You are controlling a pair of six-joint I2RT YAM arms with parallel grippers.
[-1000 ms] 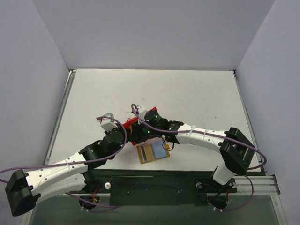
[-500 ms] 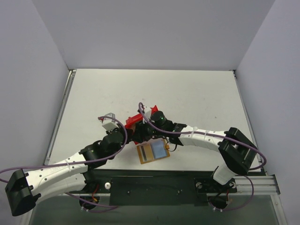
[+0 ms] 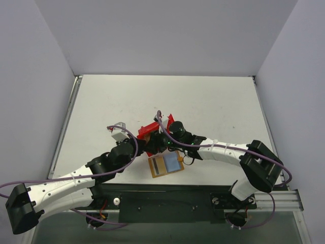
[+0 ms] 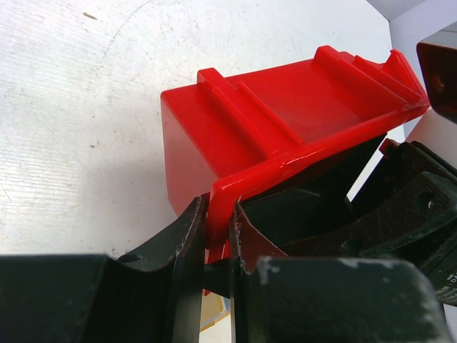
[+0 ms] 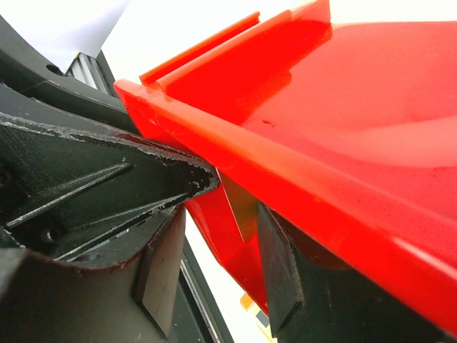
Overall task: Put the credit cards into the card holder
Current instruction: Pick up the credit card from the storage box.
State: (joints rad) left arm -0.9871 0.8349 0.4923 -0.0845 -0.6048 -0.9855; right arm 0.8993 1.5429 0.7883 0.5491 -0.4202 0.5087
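The card holder (image 3: pixel 166 163) lies open on the table near the front edge, orange-tan with a light blue panel. Just behind it a red bin (image 3: pixel 152 128) is tipped up off the table. My left gripper (image 4: pixel 218 214) is shut on the bin's rim (image 4: pixel 221 196). My right gripper (image 5: pixel 221 246) reaches under the bin's lip from the other side, jaws apart. One tan credit card (image 5: pixel 241 207) shows edge-on inside the bin, leaning by the right-hand finger (image 5: pixel 280 275). In the top view the cards are mostly hidden by the bin and both wrists (image 3: pixel 158 143).
The two arms cross closely over the bin, wrists almost touching. The black base rail (image 3: pixel 167 195) runs just in front of the card holder. Grey walls (image 3: pixel 35 101) close in the white table (image 3: pixel 203 101) on three sides.
The right gripper's jaws have spread wider. The right wrist has drifted right, uncovering more of the red bin. The left gripper has kept its hold on the rim.
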